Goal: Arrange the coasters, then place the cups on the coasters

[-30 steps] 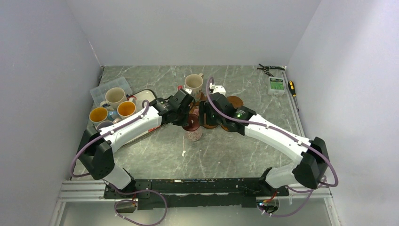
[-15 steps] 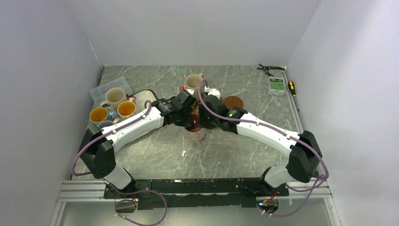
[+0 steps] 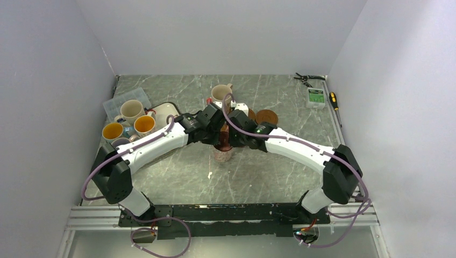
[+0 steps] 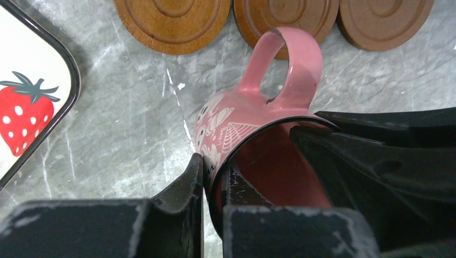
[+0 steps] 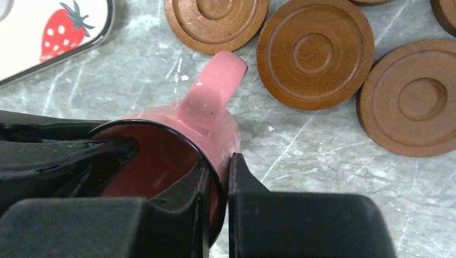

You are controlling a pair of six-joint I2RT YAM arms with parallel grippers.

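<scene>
we are pinching the pink mug point(image 4: 231, 113) by its rim with left hand point(image 4: 212, 169) and right hand point(image 5: 218, 169), grey marbled bench point(image 3: 177, 177) below, white walls point(image 3: 226, 32) around.

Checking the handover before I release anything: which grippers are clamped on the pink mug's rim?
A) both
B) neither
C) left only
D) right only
A: each wrist view shows its own jaws closed across the rim of the pink mug, one inside and one outside, with the left gripper on one side and the right gripper on the other.
</scene>
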